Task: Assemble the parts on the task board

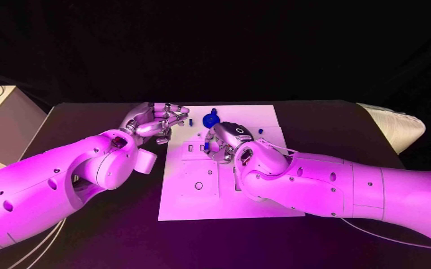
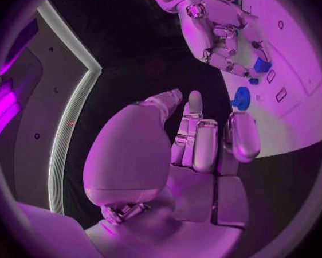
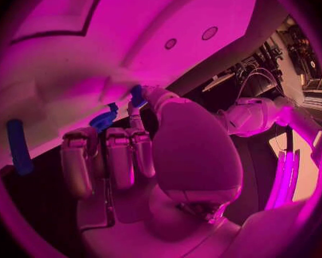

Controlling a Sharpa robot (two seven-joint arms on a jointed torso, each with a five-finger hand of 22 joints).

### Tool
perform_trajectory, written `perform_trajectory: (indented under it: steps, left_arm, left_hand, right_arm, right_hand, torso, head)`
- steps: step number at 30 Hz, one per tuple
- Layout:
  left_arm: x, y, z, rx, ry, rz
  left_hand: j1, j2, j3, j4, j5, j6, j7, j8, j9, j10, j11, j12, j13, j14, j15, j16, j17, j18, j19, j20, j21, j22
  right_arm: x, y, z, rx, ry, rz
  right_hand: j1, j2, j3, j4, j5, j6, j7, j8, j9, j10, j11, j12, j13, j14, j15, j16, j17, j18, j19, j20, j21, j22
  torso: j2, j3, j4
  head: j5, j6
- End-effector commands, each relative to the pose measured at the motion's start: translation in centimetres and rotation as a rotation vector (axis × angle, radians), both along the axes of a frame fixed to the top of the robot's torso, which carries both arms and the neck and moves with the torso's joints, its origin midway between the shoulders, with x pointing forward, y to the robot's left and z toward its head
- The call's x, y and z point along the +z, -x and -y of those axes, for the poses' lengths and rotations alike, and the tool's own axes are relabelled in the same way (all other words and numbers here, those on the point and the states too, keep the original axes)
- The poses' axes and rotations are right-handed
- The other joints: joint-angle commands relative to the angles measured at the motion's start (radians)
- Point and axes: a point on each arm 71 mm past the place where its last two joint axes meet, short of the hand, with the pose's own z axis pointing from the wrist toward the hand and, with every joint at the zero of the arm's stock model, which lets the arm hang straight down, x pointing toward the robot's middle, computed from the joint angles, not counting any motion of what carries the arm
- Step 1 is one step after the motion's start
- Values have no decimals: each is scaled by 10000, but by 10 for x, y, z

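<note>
White plate first: your task board point(image 1: 220, 203) lies in the middle of the black table point(image 1: 108, 238), its near half bare apart from a small ring-shaped hole and a few faint slots. Moving up the board, your right hand point(image 1: 225, 141) sits over the middle of it, knuckles up and fingers curled down toward the surface. The right wrist view shows a small blue part point(image 3: 137, 96) pinched at the tip of its thumb and a finger, right against the board, while the other fingers point(image 3: 120, 157) are folded in side by side. Just past that pinch lies a round blue part point(image 1: 209, 119) with a knob, resting on the board's far half; you see it again from the left wrist view, close to the board's edge. A small blue peg point(image 1: 260, 131) stands on the board off to the right of your right hand. Your left hand point(image 1: 157, 121) hovers at the board's far left corner, above the table edge of the plate, fingers curled inward and close together with nothing between them. A long blue bar point(image 3: 18, 146) lies near the board's rim in the right wrist view.
</note>
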Motion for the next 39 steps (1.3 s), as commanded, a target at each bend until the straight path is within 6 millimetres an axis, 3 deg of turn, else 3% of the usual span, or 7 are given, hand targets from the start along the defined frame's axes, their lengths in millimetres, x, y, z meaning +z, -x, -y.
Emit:
perform_trajectory:
  steps: [1, 14, 23, 25, 27, 31, 39]
  left_arm:
    - [1, 1, 2, -203, 12, 32]
    - [0, 1, 3, -270, -73, 61]
    - [-3, -1, 5, -276, -515, 26]
    - [-5, -2, 6, -220, -778, -83]
    - [-7, -3, 7, -178, -1084, -237]
    - [-14, -5, 9, -197, -1894, -635]
    - [-29, -10, 14, -640, -3735, -1647]
  left_hand:
    - [-67, -13, 53, 10, -9, -68, 1, 33, 17, -58, -14, 35, 10, 69, -27, 51, 149, -54, 69, -2, 66, 12]
    - [-56, -15, 61, 3, -8, -73, -1, 37, 18, -68, -16, 55, 20, 121, -28, 118, 250, -69, 116, -3, 104, 89]
    - [-182, -83, -10, 63, -17, -103, 12, 79, 31, 12, -13, 501, 235, 374, -21, 467, 739, -79, 132, -6, 169, 161]
    - [-352, -83, -164, 158, -14, 53, 42, 269, 106, 171, 3, 1150, 612, 556, 3, 710, 1105, -100, 191, 8, 232, 271]
    - [-675, 92, -388, 459, 71, 104, 5, 715, 288, 579, -15, 3380, 2566, 811, -9, 1029, 1611, -172, 438, 15, 423, 640]
    - [-990, 169, -637, 837, 79, 17, -123, 1507, 761, 1606, -91, 5832, 5319, 1056, -84, 1301, 2099, -256, 736, -54, 631, 1069]
    - [-1872, 339, -1132, 1172, 82, -263, -298, 2582, 1569, 2269, -231, 6880, 6659, 1234, -210, 1503, 2489, -344, 1036, -172, 813, 1484]
  right_arm:
    - [-1, 1, -1, 120, 192, -6]
    - [2, 2, -1, 183, -123, 237]
    - [7, 7, 3, 257, -573, 521]
    - [9, 9, 7, 422, -881, 633]
    - [11, 10, 13, 645, -1301, 749]
    - [20, 10, 29, 1093, -2103, 918]
    - [43, 7, 65, 1204, -2694, 928]
  right_hand:
    - [-84, -96, -74, 14, -88, -183, 32, -99, -34, 940, 85, -44, 2531, 1061, 110, 42, 2632, -143, 1048, 62, 22, 2633]
    - [-282, -248, -560, 225, -861, -515, 152, -330, -114, 703, 213, -274, 2308, 1061, 234, 42, 2632, -143, 1048, 195, 22, 2633]
    - [-267, -190, -1654, 734, -1491, -621, 174, -430, -126, 624, 242, -347, 2235, 1061, 265, 42, 2632, -143, 1048, 234, 22, 2633]
    - [-212, -122, -1790, 755, -1297, -599, 170, -426, -120, 634, 236, -337, 2243, 1061, 263, 42, 2632, -143, 1048, 234, 22, 2633]
    - [-52, -30, -1802, 726, -1034, -618, 176, -444, -123, 638, 238, -333, 2247, 1061, 262, 42, 2632, -143, 1048, 232, 22, 2633]
    - [145, 28, -1787, 707, -669, -647, 194, -476, -129, 620, 253, -348, 2232, 1061, 273, 42, 2632, -143, 1048, 239, 22, 2633]
    - [57, 137, -1865, 749, -727, -552, 182, -421, -98, 601, 247, -363, 2217, 1061, 273, 42, 2632, -143, 1048, 244, 22, 2633]
  torso:
    - [1, 3, 3]
    - [12, 0, 3]
    - [-17, 9, 15]
    - [-36, 7, 12]
    - [-61, -2, 2]
    - [-134, -7, -37]
    - [-339, 50, -56]
  head:
    - [-5, -10]
    - [-7, -16]
    - [-8, -5]
    - [-36, -9]
    - [-34, 50]
    - [10, 46]
    - [111, 15]
